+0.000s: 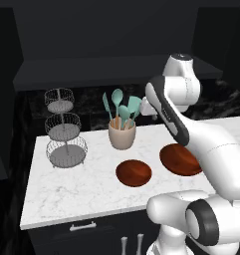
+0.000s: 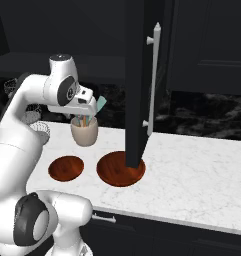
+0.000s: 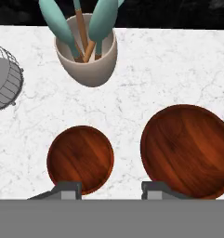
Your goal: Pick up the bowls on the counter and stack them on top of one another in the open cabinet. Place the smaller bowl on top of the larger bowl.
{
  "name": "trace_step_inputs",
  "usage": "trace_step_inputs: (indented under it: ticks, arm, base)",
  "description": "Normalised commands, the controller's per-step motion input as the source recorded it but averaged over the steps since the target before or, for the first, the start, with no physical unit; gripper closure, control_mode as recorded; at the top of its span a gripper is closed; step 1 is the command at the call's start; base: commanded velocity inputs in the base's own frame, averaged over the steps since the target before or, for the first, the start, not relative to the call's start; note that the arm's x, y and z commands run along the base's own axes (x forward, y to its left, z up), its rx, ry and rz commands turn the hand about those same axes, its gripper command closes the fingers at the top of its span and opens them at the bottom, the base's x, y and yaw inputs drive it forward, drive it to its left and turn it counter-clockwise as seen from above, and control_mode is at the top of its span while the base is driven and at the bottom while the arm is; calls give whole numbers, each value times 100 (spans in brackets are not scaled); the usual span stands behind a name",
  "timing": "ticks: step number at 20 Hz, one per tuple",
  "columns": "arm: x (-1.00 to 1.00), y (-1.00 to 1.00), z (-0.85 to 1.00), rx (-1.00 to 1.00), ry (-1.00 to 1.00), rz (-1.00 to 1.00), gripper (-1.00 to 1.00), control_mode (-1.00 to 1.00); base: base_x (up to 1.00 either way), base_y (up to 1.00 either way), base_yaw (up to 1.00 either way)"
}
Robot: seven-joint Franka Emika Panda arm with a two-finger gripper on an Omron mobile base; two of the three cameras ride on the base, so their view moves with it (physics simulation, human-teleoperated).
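Two glossy reddish-brown bowls rest side by side on the white marble counter [image 1: 71, 191]. The smaller bowl [image 1: 134, 173] [image 2: 66, 167] [image 3: 80, 159] lies to the left of the larger bowl [image 1: 177, 158] [image 2: 117, 171] [image 3: 187, 151], with a strip of marble between them. My gripper [image 3: 111, 188] hangs open above the counter, over the gap between the two bowls and touching neither. Its hand [image 2: 87, 102] is up near the utensil cup. Above the counter is the open cabinet [image 1: 91, 69], with a dark shelf floor.
A beige cup of teal utensils [image 1: 122, 135] [image 3: 88, 58] stands behind the bowls. The three-tier wire basket stand [image 1: 64, 129] [image 3: 2, 83] is at the counter's left. The cabinet's black door [image 2: 139, 75] swings out over the larger bowl. Bare marble stretches to the right [image 2: 202, 170].
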Motion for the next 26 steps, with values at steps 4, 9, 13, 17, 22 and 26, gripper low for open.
trace_step_inputs:
  ticks: [4,9,13,17,22,26]
  arm:
    - [-6,0,-10,-1,0,1,-100,-100]
    - [1,12,-93,-3,27,0,-100,-100]
    - [0,0,-100,-1,23,0,-100,-100]
    - [3,0,-99,0,16,0,-100,-100]
    - [1,6,-75,0,6,0,-100,-100]
    - [0,13,-67,0,2,0,-100,-100]
  base:
    - [0,0,0]
    - [0,0,0]
    - [0,0,0]
    - [0,0,0]
    - [0,0,0]
    - [0,0,0]
